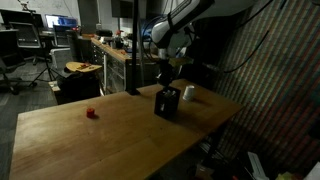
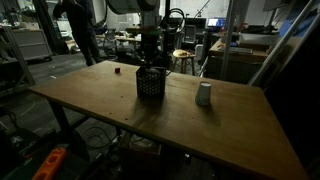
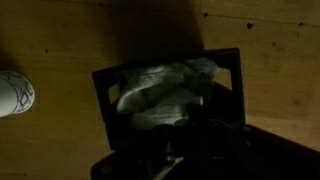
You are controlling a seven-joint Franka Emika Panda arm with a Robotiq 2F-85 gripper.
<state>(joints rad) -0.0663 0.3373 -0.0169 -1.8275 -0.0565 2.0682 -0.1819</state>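
Hovering straight above the box [image 1: 167,102], my pincer [image 1: 167,82] hangs at its open mouth, so the box lies directly below me, not off to a side. The box is black and stands upright on the surface [image 1: 110,140], taller than wide in both exterior views, with a square mouth facing up. The wrist view shows a crumpled white wad [image 3: 160,85] filling the inside; cloth or paper, can't tell. The pincer [image 3: 190,135] comes in from the bottom edge of that view, over the box's near rim [image 3: 105,95], at or just past the wad's lower edge. There is only one arm, so no choice of side.

The pincer is closed down narrow, fingers practically together. The wrist view is too dark to tell whether it pinches a fold of the wad, touches the rim, or grips nothing.

Also there: a white cup [image 2: 204,94] just beside the box and apart from it, and a small red block [image 1: 91,113] well apart on the same surface.
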